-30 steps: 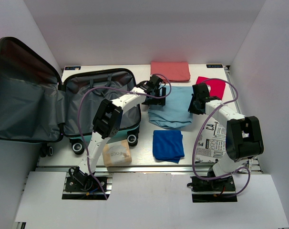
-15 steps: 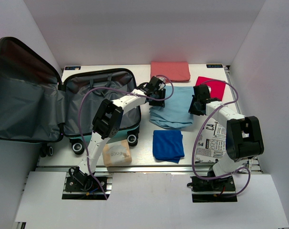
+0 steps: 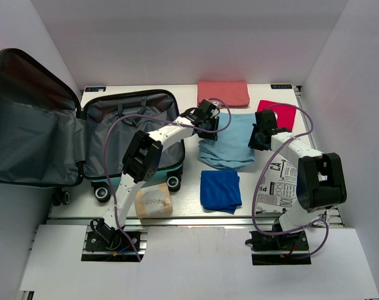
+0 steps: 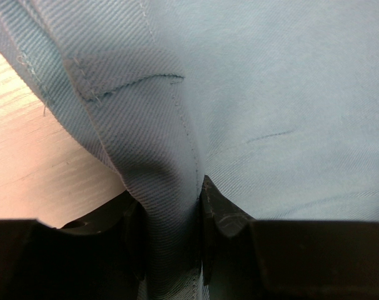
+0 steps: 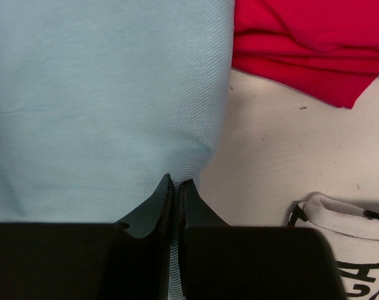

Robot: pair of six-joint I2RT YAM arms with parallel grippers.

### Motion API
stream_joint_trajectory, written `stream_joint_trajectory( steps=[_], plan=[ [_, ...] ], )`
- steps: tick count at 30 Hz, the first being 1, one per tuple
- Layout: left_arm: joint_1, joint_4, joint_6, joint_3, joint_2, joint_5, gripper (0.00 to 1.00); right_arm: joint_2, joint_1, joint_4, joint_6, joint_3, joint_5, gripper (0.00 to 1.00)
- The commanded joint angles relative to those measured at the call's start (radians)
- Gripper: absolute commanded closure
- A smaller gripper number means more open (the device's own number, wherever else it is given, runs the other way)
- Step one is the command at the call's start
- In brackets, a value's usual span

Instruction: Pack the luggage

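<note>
the luggage (image 3: 39,125) lies open and bare on the left, nothing packed yet, as the left gripper (image 3: 208,122) and right gripper (image 3: 259,128) each pinch an edge of the light blue cloth (image 3: 230,140).

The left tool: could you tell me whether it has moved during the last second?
Yes, slightly: the left tool, shut on the light blue cloth, has edged right, away from the luggage rim.

The luggage (image 3: 114,134) lies open at the table's left, teal shell down, grey-lined lid raised.
</note>
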Motion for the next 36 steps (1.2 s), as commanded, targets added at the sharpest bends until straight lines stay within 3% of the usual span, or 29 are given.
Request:
stream_joint_trajectory(
  steps=[1,5,12,13,17,23,26,29,36],
  plan=[
    [-0.061,-0.028,0.072,0.072,-0.150,-0.032,1.00,-0.074,0.017,0.047,-0.019,0.083,-0.094,1.00],
    [-0.050,-0.049,0.079,0.099,-0.265,-0.072,1.00,-0.152,0.027,0.096,-0.040,0.175,-0.185,1.00],
    [-0.030,-0.110,0.089,0.040,-0.455,-0.357,1.00,-0.152,0.118,0.069,-0.099,0.323,-0.302,1.00],
    [-0.021,-0.156,0.072,0.046,-0.481,-0.452,1.00,-0.131,0.144,0.072,-0.100,0.338,-0.306,1.00],
    [0.050,-0.187,0.036,-0.026,-0.571,-0.574,1.00,-0.039,0.251,0.081,-0.109,0.462,-0.384,1.00],
    [0.142,-0.123,0.001,-0.288,-0.763,-0.690,1.00,0.208,0.425,0.116,-0.157,0.703,-0.394,1.00],
    [0.180,0.030,0.073,-0.493,-0.860,-0.695,1.00,0.354,0.469,0.123,-0.151,0.832,-0.363,1.00],
    [0.269,0.141,0.122,-0.602,-0.866,-0.669,1.00,0.528,0.494,0.123,-0.145,0.962,-0.338,1.00],
    [0.344,0.251,0.185,-0.670,-0.839,-0.533,1.00,0.537,0.540,0.199,-0.136,0.910,-0.224,1.00]
  ],
)
